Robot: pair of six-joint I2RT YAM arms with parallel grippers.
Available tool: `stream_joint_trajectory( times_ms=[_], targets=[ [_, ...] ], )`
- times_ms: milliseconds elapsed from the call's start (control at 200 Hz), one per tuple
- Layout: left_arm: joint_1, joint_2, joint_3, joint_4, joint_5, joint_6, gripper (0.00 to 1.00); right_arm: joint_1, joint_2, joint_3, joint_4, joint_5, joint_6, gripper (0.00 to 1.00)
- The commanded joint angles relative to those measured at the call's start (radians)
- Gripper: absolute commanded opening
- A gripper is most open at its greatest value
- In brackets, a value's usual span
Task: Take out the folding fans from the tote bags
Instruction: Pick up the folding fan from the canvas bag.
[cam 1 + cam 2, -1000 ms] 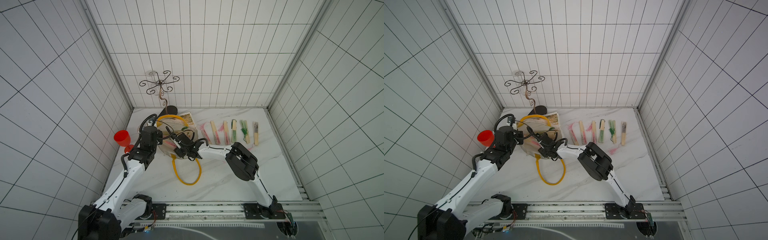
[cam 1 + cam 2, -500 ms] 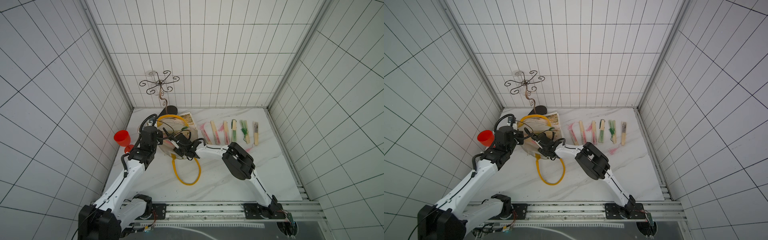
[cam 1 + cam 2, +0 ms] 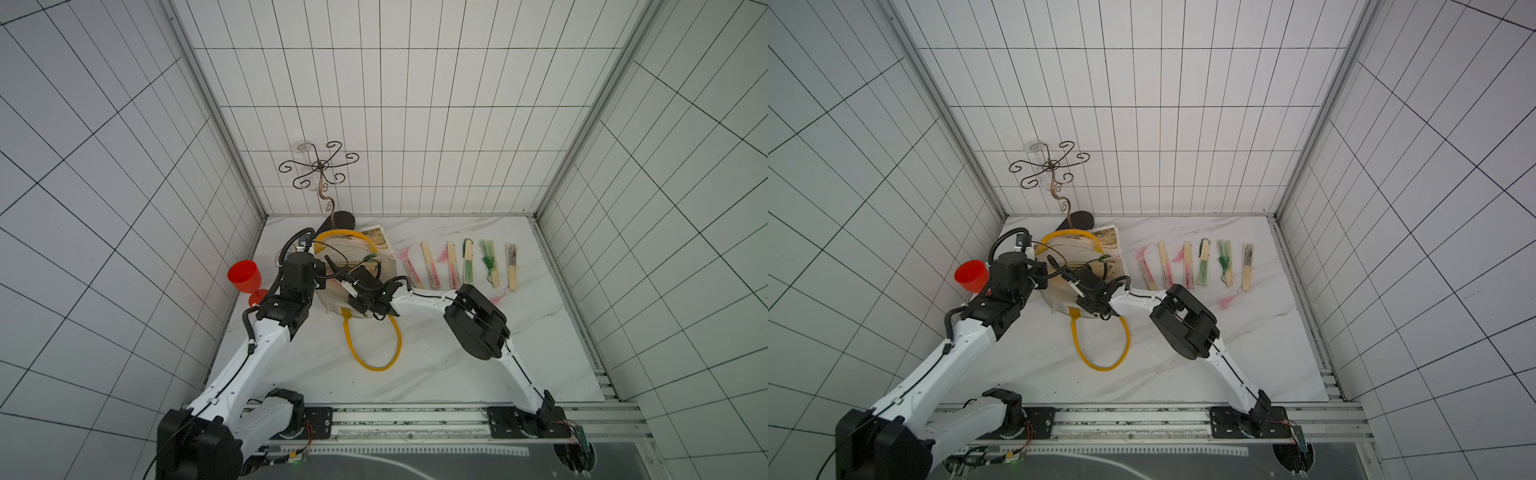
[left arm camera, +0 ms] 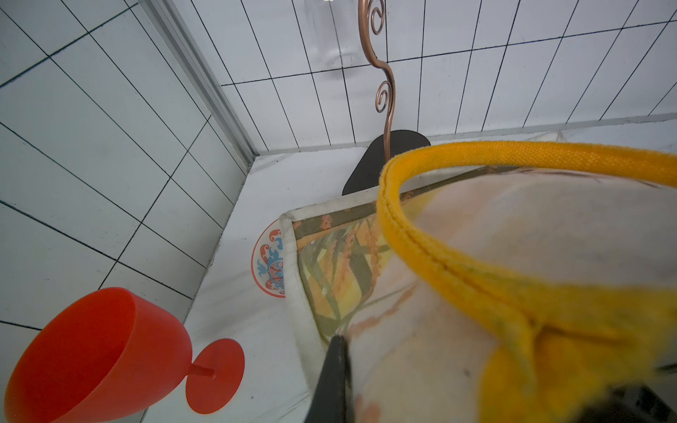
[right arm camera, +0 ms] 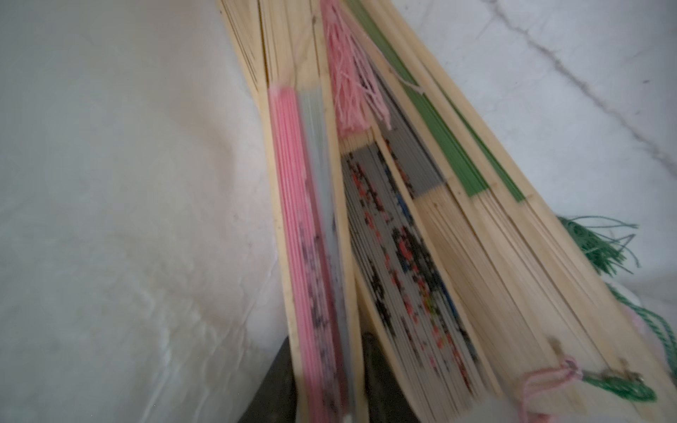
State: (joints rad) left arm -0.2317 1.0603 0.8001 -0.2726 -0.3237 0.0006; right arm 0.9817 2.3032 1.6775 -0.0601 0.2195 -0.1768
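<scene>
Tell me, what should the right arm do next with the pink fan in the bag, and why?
Probably draw the pink fan back out through the mouth of the tote bag. The right end effector looks pinched on it among other fans inside, the left end effector holds the bag's rim, and six fans already lie in a row outside.

- left arm (image 3: 249, 361), right arm (image 3: 419, 301): white link shells, black joint housings, a thin black cable along each link.
- corrugated hose (image 3: 248, 328): black, loops outside left arm.
- elbow housing (image 3: 476, 328): bulky, black, on right arm.
- left gripper (image 4: 337, 348): matte black finger.
- base plates (image 3: 320, 422): black, red wiring beside.
</scene>
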Motion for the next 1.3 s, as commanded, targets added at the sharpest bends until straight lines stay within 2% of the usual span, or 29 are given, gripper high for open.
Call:
stream_joint_trajectory(
  times_ms=[0, 185, 590, 785, 940, 1229, 1294],
  targets=[
    [0.003, -0.002, 0.033, 0.041, 0.001, 0.002, 0.00, 0.006, -0.085, -0.028, 0.010, 0.001, 0.018, 0.28],
    [0.004, -0.002, 0.032, 0.039, -0.007, 0.002, 0.00, 0.006, -0.145, -0.078, 0.020, -0.020, 0.059, 0.20],
    [0.009, -0.013, 0.032, 0.039, -0.023, 0.001, 0.00, 0.006, -0.282, -0.248, 0.017, -0.071, 0.179, 0.11],
    [0.014, -0.014, 0.031, 0.039, -0.024, -0.001, 0.00, 0.007, -0.386, -0.373, 0.009, -0.142, 0.271, 0.13],
    [0.017, -0.016, 0.031, 0.040, -0.023, -0.002, 0.00, 0.006, -0.448, -0.475, -0.007, -0.131, 0.323, 0.19],
    [0.022, -0.017, 0.032, 0.039, -0.014, -0.008, 0.00, 0.005, -0.397, -0.485, -0.047, -0.074, 0.332, 0.20],
    [0.022, -0.017, 0.031, 0.039, -0.012, -0.009, 0.00, 0.003, -0.376, -0.467, -0.059, -0.066, 0.332, 0.27]
  ],
)
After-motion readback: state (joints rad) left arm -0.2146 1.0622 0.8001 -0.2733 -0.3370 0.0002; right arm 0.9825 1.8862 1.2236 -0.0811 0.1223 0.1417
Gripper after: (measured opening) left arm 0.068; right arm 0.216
